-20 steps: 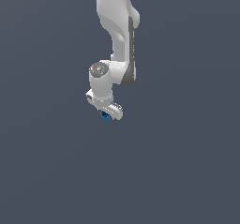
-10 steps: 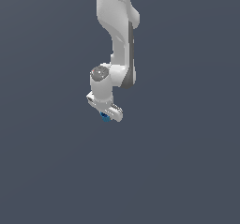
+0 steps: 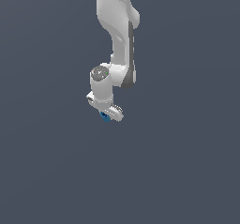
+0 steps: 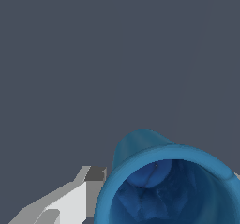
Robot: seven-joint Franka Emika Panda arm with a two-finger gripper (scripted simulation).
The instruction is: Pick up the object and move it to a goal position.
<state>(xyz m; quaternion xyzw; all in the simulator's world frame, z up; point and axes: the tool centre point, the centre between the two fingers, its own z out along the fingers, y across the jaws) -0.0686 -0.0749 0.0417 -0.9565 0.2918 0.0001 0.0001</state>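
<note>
Gripper (image 3: 107, 115) first, seen from the exterior view: it hangs at the end of the white Panda arm (image 3: 118, 35), pointing down, with nothing but flat grey background around it. The small blue cup (image 3: 104, 116) shows just under the white hand, tucked against its lower edge (only a sliver of blue is visible there). Whether anything lies beneath it cannot be told, since no surface or shadow shows.

From the wrist view, the cup (image 4: 171, 185) fills the near part of the picture, its open mouth facing the camera and its darker hollow inside visible. One white finger (image 4: 70, 204) with a grey pad lies right against the cup's wall; the other finger is barely seen at the picture's edge. The jaws appear closed on the cup.
</note>
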